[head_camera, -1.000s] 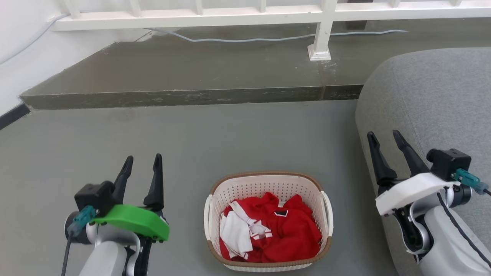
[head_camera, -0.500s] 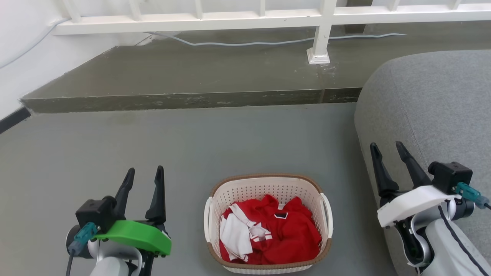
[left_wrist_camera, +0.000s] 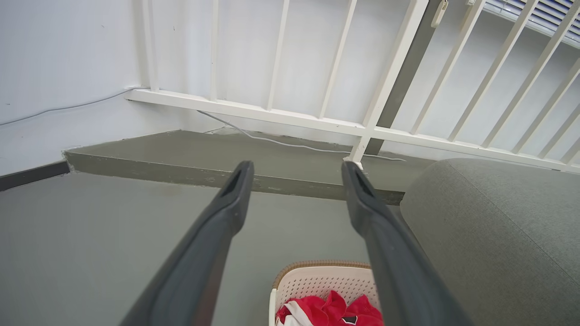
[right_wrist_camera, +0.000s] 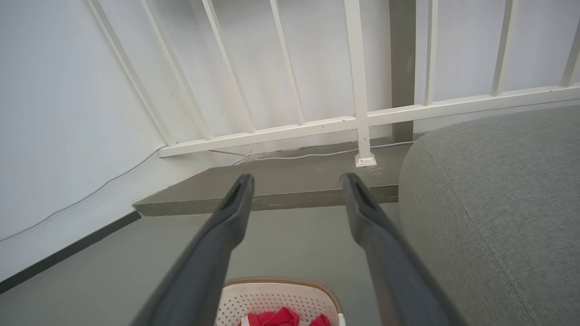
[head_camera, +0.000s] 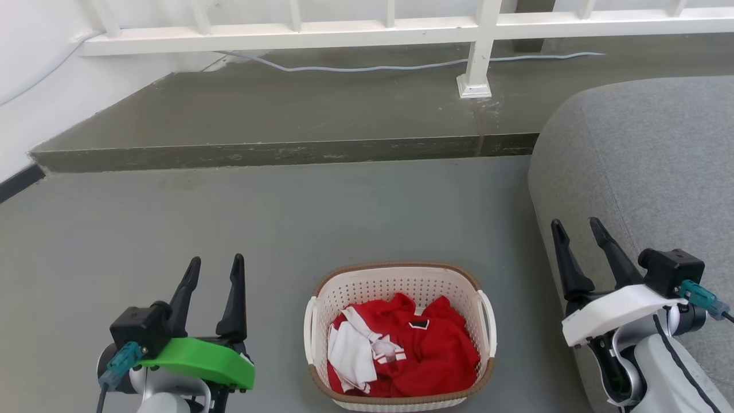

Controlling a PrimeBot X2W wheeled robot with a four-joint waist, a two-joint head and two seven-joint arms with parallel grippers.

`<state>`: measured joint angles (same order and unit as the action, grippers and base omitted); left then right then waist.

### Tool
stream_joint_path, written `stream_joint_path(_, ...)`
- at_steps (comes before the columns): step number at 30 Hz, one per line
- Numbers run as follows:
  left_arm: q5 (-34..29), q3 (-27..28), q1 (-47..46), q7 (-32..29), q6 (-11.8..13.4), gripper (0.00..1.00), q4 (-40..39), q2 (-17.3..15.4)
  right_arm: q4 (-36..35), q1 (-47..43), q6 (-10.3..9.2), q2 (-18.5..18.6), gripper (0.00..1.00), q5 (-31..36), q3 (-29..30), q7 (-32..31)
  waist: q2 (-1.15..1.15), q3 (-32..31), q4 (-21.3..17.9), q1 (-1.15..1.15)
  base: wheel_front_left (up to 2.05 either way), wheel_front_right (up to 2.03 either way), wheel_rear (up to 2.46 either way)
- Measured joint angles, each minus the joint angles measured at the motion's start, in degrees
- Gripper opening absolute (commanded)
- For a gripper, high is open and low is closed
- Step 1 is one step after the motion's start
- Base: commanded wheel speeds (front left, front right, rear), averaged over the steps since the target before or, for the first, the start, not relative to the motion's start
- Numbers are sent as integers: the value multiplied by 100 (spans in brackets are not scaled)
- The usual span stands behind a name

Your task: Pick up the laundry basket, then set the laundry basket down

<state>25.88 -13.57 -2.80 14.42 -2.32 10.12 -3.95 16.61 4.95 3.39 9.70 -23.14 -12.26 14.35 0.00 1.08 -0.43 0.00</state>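
Observation:
The laundry basket [head_camera: 395, 281] stands on the grey floor at the bottom centre of the head view, cream-white and perforated with a brown rim and a white loop handle on each side. Red and white clothes [head_camera: 401, 350] lie inside it. My left gripper [head_camera: 215, 265] hovers open to its left, apart from it, and my right gripper [head_camera: 578, 228] hovers open to its right in front of the sofa. The left wrist view catches the basket's far rim [left_wrist_camera: 317, 265] between the open fingers [left_wrist_camera: 235, 190]. In the right wrist view the rim [right_wrist_camera: 281, 283] sits low between the fingers [right_wrist_camera: 358, 194].
A grey sofa [head_camera: 642, 172] fills the right side, close to my right arm. A raised grey step [head_camera: 275, 146] runs across ahead, with a white railing [head_camera: 367, 31] and a cable [head_camera: 373, 66] behind it. A white wall [head_camera: 28, 103] closes the left.
The whole head picture has shifted slightly downward, so the camera has moved. Both grippers sit a little lower in view and stay open; the basket rests in the same spot on the floor.

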Motion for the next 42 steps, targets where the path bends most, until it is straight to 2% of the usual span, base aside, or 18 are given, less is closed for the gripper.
stream_joint_path(13, -197, 76, 129, 0, -81, 100, -47, 71, -18, -81, 79, -86, 100, 153, 104, 0, 0, -2, -17, 0, 0, 0, 0)
stream_joint_path(17, -182, 85, 180, 0, -174, 100, -47, 87, -18, -85, 87, -109, 100, 186, 118, 0, 0, -1, -21, 0, 0, 0, 0)
stream_joint_path(18, -175, 79, 183, 0, -171, 0, -25, 90, 3, -87, 102, -118, 0, 200, 115, -1, 0, 0, -22, 0, 0, 0, 0)
stream_joint_path(27, -62, 42, 318, -34, -170, 0, 247, 131, 261, -318, 105, -248, 0, 68, 132, -64, 0, -5, -20, 0, 0, 0, 0)
stream_joint_path(42, 1015, 247, 317, -313, -178, 0, 244, 133, 263, -309, 116, -321, 0, -1061, 419, -383, 0, -18, -10, 0, 0, 0, 0)
